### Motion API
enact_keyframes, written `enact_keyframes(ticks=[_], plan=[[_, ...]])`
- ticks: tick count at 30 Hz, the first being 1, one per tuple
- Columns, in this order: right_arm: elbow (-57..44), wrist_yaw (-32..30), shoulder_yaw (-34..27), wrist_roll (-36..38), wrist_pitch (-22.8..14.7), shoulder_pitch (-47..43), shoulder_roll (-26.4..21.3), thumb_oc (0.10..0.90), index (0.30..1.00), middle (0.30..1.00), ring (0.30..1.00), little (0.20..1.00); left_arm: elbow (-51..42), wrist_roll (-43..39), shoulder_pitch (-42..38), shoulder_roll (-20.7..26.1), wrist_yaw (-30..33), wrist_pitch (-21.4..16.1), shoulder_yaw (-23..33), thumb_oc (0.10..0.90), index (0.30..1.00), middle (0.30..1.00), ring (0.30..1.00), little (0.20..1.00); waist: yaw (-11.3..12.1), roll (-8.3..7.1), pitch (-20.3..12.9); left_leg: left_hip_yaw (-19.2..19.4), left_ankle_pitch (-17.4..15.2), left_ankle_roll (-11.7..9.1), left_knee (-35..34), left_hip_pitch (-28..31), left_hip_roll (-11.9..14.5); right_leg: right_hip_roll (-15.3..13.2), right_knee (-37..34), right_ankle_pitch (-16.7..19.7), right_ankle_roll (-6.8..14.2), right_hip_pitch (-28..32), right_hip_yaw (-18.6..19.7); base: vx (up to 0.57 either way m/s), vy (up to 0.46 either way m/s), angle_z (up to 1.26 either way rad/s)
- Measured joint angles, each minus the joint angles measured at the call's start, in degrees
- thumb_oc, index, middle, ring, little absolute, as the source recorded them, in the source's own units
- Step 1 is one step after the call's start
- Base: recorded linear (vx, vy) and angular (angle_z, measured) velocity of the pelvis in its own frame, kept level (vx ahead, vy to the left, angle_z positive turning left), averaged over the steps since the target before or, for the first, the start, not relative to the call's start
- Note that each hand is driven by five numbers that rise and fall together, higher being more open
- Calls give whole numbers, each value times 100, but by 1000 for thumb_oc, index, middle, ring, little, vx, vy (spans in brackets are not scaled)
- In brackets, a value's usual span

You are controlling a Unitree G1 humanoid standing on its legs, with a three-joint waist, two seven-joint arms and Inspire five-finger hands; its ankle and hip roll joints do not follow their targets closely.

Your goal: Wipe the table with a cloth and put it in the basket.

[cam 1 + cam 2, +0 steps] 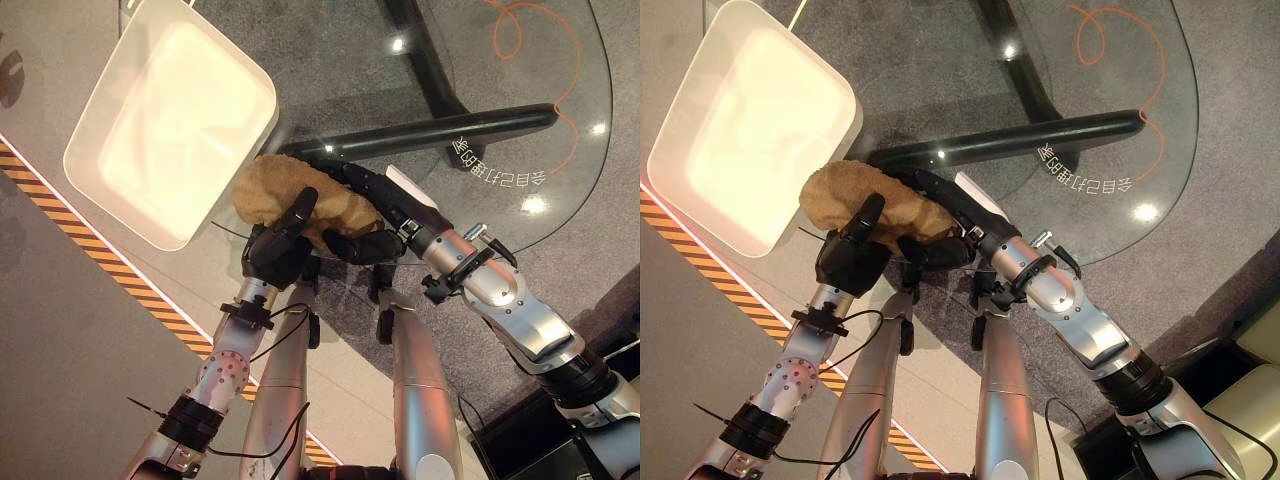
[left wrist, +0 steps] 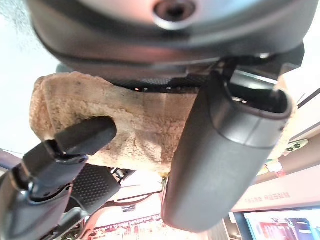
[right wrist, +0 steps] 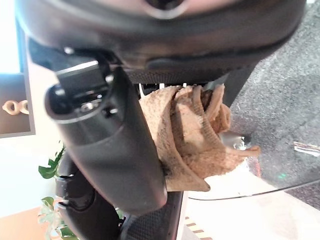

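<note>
A round glass bench (image 1: 520, 90) spreads toward two o'clock, the empty white basket (image 1: 100, 100) at eleven. Between them, the tan cloth (image 1: 285, 195) is bunched between both hands: left robot hand (image 1: 280, 250) and right robot hand (image 1: 365, 215) spread around it at the bench's edge. The drop into the basket remains, likely a short, unobstructed swing.

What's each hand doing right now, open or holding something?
Left hand: open around the cloth, thumb hooked over it.
Right hand: open around the same cloth.
</note>
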Motion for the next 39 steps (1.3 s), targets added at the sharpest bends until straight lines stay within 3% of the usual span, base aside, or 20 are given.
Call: enact_keyframes(ticks=[16, 17, 18, 19, 20, 39], plan=[[-1, -80, -160, 24, -164, 45, 24, 800, 900, 900, 900, 900, 0, 0, 15, 5, -9, -113, 176, 800, 900, 900, 900, 900, -135, -78, 0, -17, -18, 27, -30, -42, -4, 11, -156, 43, 35, 28, -6, 0, 0, 0], [-1, -91, -190, 24, -164, 51, 27, 800, 900, 900, 900, 900, 0, 0, 17, 5, -9, -114, 178, 429, 582, 582, 582, 529, -135, -81, 0, -17, -18, 27, -30, -41, -3, 12, -155, 43, 34, 29, -6, 0, 0, 0], [-1, -98, -256, 25, -166, 76, 32, 800, 900, 900, 900, 900, 0, 0, 23, 4, -11, -125, 173, 333, 500, 500, 500, 433, -132, -82, 0, -17, -18, 27, -29, -40, -2, 13, -154, 44, 33, 29, -6, 0, 0, 0], [-2, -99, -279, 26, -175, 83, 37, 800, 900, 900, 900, 900, 0, 1, 34, 4, -11, -138, 171, 295, 467, 467, 467, 395, -133, -82, 0, -17, -18, 27, -30, -40, -2, 13, -154, 44, 33, 29, -6, 0, 0, 0], [-4, -100, -301, 27, -182, 90, 51, 800, 900, 900, 900, 900, 0, 0, 58, 4, -11, -147, 171, 100, 300, 300, 300, 200, -137, -82, 0, -16, -18, 27, -29, -40, -3, 13, -154, 44, 33, 29, -5, 0, 0, 0], [-354, -36, -321, 76, -418, 225, 257, 800, 900, 900, 900, 900, 0, 0, 91, -49, -14, -237, 180, 100, 300, 300, 300, 200, -132, -83, -1, -17, -18, 28, -32, -28, -4, 14, -153, 50, 29, 31, 7, 0, 0, 0]])
